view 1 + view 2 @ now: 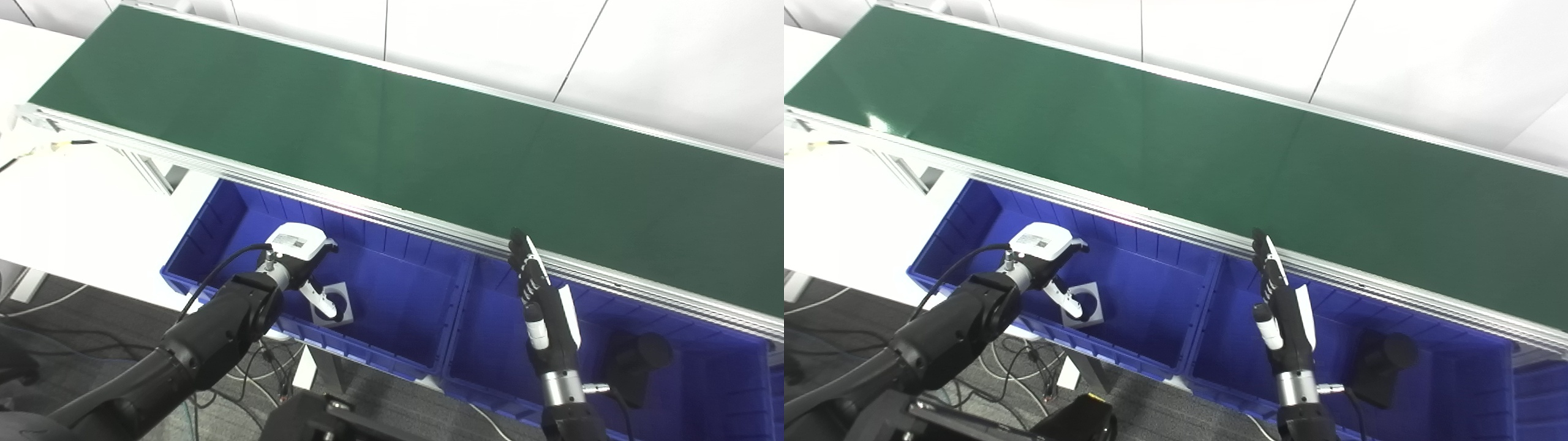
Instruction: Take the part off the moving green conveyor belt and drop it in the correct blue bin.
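Two blue bins sit side by side below the near edge of the green belt (392, 141). The left hand (303, 260) hangs over the left bin (392, 288), fingers spread, holding nothing; a grey part (334, 303) with a round hole lies in that bin just beneath them. The right hand (545, 306) stands upright over the right bin (490, 331), fingers straight and apart, empty. A black part (637, 364) rests in the right bin.

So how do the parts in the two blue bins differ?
The grey part in the left bin is a flat, pale square plate with a round hole. The black part in the right bin is dark, bulky and rounded. The left robot hand reaches down beside the grey part, while the right robot hand is raised, apart from the black one. Both lie on a bin floor.
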Motion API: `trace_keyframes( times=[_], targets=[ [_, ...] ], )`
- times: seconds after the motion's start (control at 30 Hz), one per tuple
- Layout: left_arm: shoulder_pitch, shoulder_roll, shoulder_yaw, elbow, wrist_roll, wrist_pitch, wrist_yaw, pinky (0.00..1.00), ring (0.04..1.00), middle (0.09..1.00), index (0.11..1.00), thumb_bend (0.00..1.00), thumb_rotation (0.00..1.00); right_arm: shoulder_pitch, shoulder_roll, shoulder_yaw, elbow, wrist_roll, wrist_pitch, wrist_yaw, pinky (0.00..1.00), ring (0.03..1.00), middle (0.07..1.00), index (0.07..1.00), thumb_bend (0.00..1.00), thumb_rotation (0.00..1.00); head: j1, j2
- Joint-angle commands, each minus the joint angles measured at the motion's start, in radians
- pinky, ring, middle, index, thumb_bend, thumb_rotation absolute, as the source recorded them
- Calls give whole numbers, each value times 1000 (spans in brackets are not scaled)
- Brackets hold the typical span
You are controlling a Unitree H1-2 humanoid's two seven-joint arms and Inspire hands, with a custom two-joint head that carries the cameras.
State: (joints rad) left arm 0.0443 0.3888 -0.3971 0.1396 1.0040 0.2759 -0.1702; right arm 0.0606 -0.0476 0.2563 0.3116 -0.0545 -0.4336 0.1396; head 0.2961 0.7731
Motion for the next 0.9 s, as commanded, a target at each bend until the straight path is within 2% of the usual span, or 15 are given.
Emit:
trace_keyframes(
  times=[0.0, 0.1, 0.13, 0.17, 0.23, 0.3, 0.37, 0.43, 0.57, 0.67, 0.77, 0.87],
  targets=[
    [18, -5, 36, -95, -56, -31, 51, 837, 825, 834, 820, 1000, 515, -11, 7, 1, -17, 10, -36, 2, 966, 982, 974, 957, 985, 979, 0, -5],
    [78, -53, 97, -214, -191, -56, 64, 767, 793, 810, 801, 1000, 465, -10, 4, 0, -16, 14, -36, 5, 963, 980, 972, 955, 981, 978, -3, -12],
    [93, -66, 111, -246, -227, -57, 57, 718, 787, 811, 802, 1000, 459, -10, 3, -1, -16, 14, -36, 6, 962, 978, 971, 954, 982, 978, -3, -12],
    [116, -85, 127, -291, -278, -58, 46, 614, 735, 789, 802, 1000, 451, -10, 2, -1, -14, 18, -36, 9, 963, 978, 972, 955, 983, 975, 0, -11],
    [150, -118, 150, -360, -365, -48, 21, 560, 704, 776, 801, 1000, 447, -10, -1, -2, -10, 19, -36, 12, 965, 979, 972, 955, 983, 973, 1, -14],
    [181, -150, 171, -420, -458, -30, -11, 549, 692, 760, 800, 1000, 439, -11, -4, -3, -7, 17, -36, 10, 962, 978, 972, 957, 986, 977, 2, -18],
    [206, -174, 184, -472, -529, -10, -40, 609, 725, 770, 798, 1000, 432, -12, -6, -3, -3, 18, -36, 11, 957, 976, 970, 955, 987, 978, 2, -20],
    [222, -187, 188, -521, -574, 11, -65, 697, 784, 806, 808, 1000, 474, -13, -8, -2, 0, 19, -36, 12, 951, 971, 967, 952, 978, 976, 4, -19],
    [233, -193, 197, -578, -666, 19, -98, 772, 827, 827, 817, 1000, 493, -14, -9, 0, 4, 11, -36, 5, 949, 970, 965, 953, 994, 979, 4, -21],
    [235, -191, 206, -617, -742, 48, -130, 817, 854, 846, 832, 1000, 500, -12, -8, 2, 2, 13, -36, 5, 954, 970, 965, 952, 989, 977, -4, -21],
    [233, -191, 218, -648, -827, 78, -156, 804, 857, 857, 842, 1000, 496, -10, -6, 2, 1, 15, -36, 6, 956, 971, 966, 952, 995, 977, -4, -22],
    [235, -201, 225, -660, -889, 76, -160, 789, 848, 857, 842, 1000, 481, -8, -7, 3, 1, 11, -36, 1, 958, 973, 967, 952, 993, 980, -11, -24]
  ],
)
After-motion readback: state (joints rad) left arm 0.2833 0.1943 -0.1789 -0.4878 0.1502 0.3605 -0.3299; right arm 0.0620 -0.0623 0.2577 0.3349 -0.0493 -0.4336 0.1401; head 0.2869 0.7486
